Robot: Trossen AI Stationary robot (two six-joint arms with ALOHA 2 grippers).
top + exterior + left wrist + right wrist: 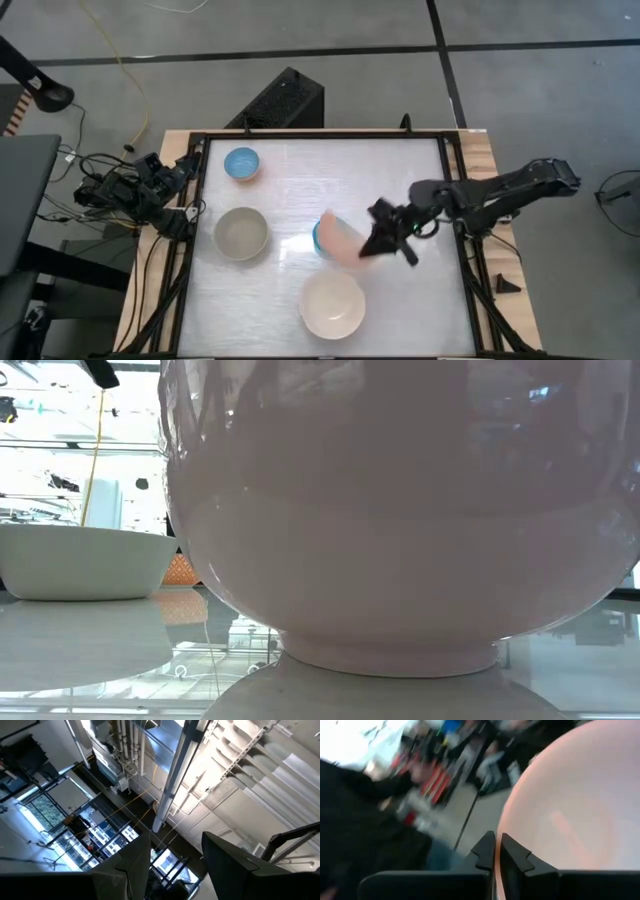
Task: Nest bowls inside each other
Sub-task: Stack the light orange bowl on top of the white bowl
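A salmon-orange bowl hangs tipped on its side near the table's middle, its opening toward the right. My right gripper is shut on it. A teal bowl peeks out from behind its left side. The cream-white bowl stands on its foot near the front edge and fills the low view. The grey-beige bowl and the light blue bowl stand at the left. My left gripper is open, off the table's left side, pointing up at the ceiling. My right gripper pinches the salmon-orange bowl's rim, with one finger inside the bowl and the other outside. The fingers come roughly level from the table's right. The bowl is tilted steeply; whether it touches the teal bowl, I cannot tell.
A black frame borders the table. Cables and gear lie off the left edge by the left arm. Bare table surface lies at the far right and at the front left.
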